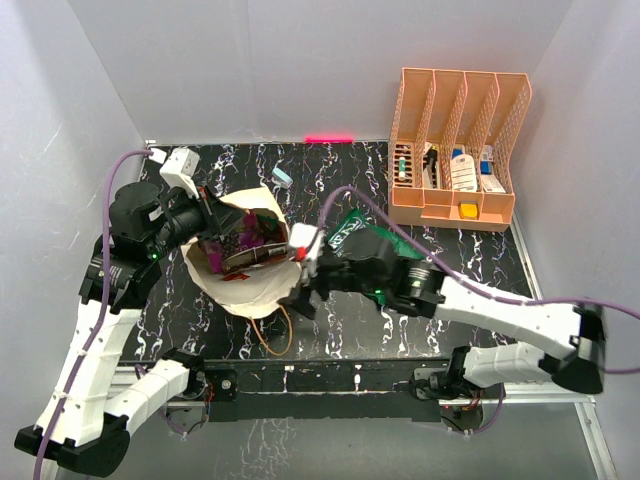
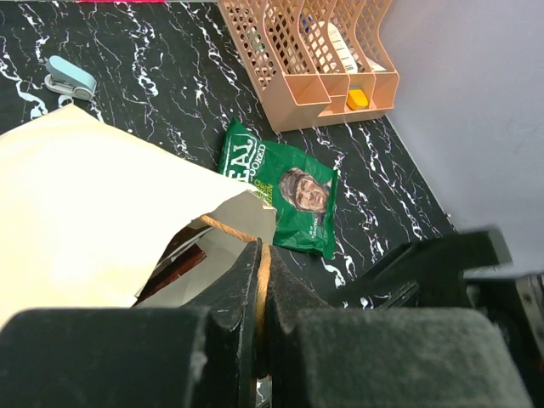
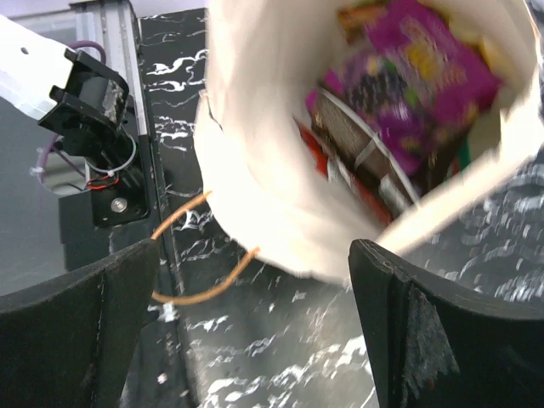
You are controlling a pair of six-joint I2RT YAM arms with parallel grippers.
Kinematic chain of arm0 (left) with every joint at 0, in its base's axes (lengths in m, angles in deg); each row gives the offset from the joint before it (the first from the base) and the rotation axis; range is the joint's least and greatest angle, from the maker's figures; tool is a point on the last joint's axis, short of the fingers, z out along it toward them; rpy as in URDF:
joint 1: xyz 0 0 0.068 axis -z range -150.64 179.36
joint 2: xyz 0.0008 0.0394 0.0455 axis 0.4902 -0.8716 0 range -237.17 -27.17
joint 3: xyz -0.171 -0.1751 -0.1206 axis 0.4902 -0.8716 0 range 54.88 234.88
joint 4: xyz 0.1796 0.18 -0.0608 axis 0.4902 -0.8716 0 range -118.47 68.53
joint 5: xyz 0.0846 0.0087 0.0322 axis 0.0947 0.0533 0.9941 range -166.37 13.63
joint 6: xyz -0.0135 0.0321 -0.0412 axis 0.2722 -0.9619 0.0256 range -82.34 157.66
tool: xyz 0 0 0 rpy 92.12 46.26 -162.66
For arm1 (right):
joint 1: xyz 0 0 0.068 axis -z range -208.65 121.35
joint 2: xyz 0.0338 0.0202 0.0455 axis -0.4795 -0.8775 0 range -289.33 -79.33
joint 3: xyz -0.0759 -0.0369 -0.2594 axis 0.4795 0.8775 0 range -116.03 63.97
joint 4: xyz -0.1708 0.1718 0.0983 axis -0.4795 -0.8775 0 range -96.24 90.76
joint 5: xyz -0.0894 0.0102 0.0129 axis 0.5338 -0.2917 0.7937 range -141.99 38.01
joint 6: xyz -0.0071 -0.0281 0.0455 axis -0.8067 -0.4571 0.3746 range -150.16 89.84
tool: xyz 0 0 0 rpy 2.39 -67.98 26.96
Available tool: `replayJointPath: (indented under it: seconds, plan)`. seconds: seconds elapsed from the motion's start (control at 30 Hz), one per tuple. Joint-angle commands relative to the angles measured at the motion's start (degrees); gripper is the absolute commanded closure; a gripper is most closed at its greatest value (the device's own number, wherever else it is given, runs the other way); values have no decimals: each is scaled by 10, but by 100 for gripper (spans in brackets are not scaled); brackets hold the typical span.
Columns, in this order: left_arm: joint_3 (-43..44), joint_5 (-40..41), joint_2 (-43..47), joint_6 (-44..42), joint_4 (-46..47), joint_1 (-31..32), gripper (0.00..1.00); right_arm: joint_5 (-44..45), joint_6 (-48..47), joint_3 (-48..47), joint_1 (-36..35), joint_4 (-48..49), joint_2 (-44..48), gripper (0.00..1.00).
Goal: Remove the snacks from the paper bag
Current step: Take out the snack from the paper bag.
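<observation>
Black white-veined marble tabletop (image 1: 340, 322), plain white walls (image 1: 300, 60). Tan kraft paper bag (image 1: 250, 290) sat at 9 o'clock of centre, mouth up, purple foil packet (image 3: 416, 76) inside. Left gripper (image 2: 259, 255) was clamped on the brown cord handle (image 2: 225, 228). Right gripper (image 3: 253, 255) jaws were apart at the bag's 4 o'clock rim. Dark green foil packet (image 2: 285, 191) lay flat at 3 o'clock of the bag.

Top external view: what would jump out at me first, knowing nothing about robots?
The tan paper bag gapes open at centre-left of the black marbled table, a bright purple packet showing inside. The left gripper pinches its brown cord handle while the right gripper hangs open at its mouth. A dark green packet lies on the table beside it, with an orange rack at the far right corner.
</observation>
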State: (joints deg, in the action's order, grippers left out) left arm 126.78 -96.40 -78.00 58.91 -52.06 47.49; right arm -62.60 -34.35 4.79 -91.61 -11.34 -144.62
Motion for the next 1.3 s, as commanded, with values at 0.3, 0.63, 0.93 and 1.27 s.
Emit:
replayJointPath:
  seconds: [0.3,0.63,0.93,1.27]
  plan:
    - [12,-15,7,18,0,2,100,175,-446,-101,-84,129,-232,18]
    - [23,-12,16,11,0,2,100,112,-497,-160,-13,142,-323,37]
    - [18,-14,22,12,0,2,100,29,-520,-207,35,87,-384,31]
    - [23,-11,24,12,-5,2,100,36,-513,-227,36,71,-433,52]
